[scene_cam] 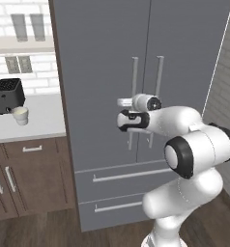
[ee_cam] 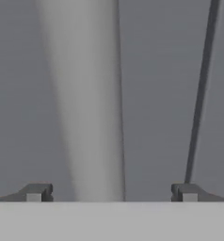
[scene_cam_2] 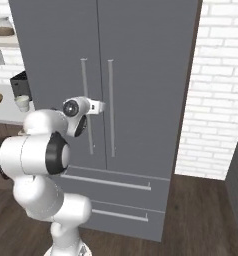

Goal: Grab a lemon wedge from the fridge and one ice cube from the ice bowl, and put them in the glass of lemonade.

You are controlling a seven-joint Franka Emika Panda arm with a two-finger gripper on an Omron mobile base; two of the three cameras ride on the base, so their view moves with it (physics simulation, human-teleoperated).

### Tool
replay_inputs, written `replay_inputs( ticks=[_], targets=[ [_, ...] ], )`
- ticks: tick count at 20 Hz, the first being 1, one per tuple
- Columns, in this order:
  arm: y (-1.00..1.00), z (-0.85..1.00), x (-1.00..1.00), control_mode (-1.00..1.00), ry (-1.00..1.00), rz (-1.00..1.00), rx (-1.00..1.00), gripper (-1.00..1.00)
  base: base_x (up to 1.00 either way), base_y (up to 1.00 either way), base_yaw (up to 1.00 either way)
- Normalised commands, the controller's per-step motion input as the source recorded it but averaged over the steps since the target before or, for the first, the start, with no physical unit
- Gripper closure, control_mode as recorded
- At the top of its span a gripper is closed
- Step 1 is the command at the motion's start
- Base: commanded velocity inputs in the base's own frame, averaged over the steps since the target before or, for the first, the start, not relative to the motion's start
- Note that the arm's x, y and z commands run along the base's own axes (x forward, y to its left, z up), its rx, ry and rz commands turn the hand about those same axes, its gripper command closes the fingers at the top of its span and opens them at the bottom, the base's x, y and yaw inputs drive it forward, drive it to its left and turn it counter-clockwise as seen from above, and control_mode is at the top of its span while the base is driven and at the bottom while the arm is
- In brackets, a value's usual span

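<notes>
The gripper (ee_cam: 111, 192) hung with jaws released, straddling the left door's bar handle (ee_cam: 88, 103) of the closed fridge (scene_cam: 102, 58). The glass of lemonade (scene_cam: 21, 115) stood on the counter (scene_cam: 44, 120) beside the black toaster (scene_cam: 8, 95).

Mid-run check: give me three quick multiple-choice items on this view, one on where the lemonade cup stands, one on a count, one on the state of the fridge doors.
1. Where is the glass of lemonade?
A. On the counter by the black toaster
B. On the floor
C. Inside the fridge

2. How many long vertical bar handles do the upper doors carry?
A. One
B. Two
C. Four

3. How are the fridge doors?
A. Both open
B. One open
C. Both shut

Key: 1 A, the cup sits on the white counter right beside the toaster. 2 B, one handle either side of the centre seam. 3 C, the doors meet flush; the gripper has open jaws around the left handle.
</notes>
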Motion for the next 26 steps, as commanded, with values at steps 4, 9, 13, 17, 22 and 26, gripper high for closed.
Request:
replay_inputs(
  ticks=[4,9,13,17,22,26],
  targets=[
    [0.05,0.0,0.92,-1.0,0.12,-0.04,0.0,1.0,0.0,0.0,0.0],
    [0.0,0.18,-0.38,-1.0,0.38,0.0,0.0,1.0,0.0,0.0,0.0],
    [0.0,0.58,-1.0,-1.0,0.13,0.05,0.0,1.0,0.0,0.0,0.0],
    [0.19,0.83,-1.0,-1.0,0.07,0.09,0.0,1.0,0.0,0.0,0.0],
    [0.35,0.88,-1.0,-1.0,0.08,0.08,-0.02,1.0,0.0,0.0,0.0],
    [0.29,0.91,-0.93,-1.0,0.09,0.03,-0.01,1.0,0.0,0.0,0.0]
  ],
)
